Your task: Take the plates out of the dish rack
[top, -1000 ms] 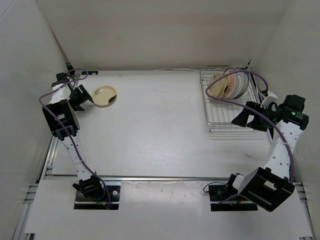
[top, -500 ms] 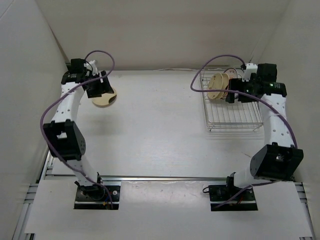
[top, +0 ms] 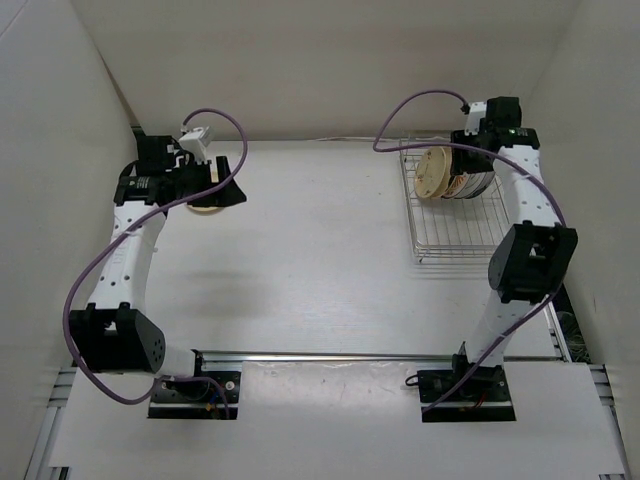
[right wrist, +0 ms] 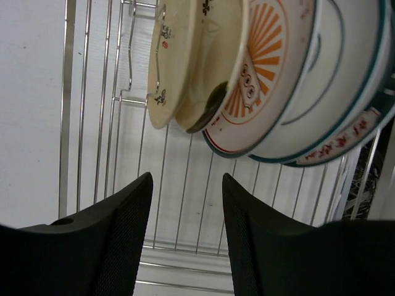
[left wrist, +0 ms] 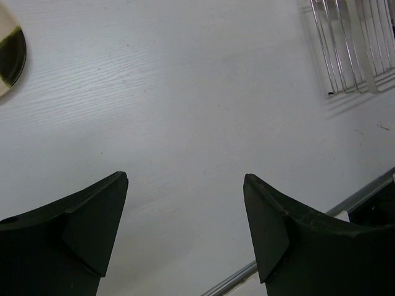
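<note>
Right gripper (right wrist: 185, 185), jaws apart, hovers above round patterned plates (right wrist: 271, 80) in the silver wire rack (top: 465, 240); left gripper (left wrist: 185, 179) gapes, well away.

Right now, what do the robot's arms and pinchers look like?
The left arm and right arm are white with chunky black joints, and a purple cable loops along each. The left gripper and right gripper each have two wide, black, wedge-shaped fingers.

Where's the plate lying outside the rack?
Overhead view: the plate lies far left on the table, partly under the left arm, opposite the dish rack far right.
</note>
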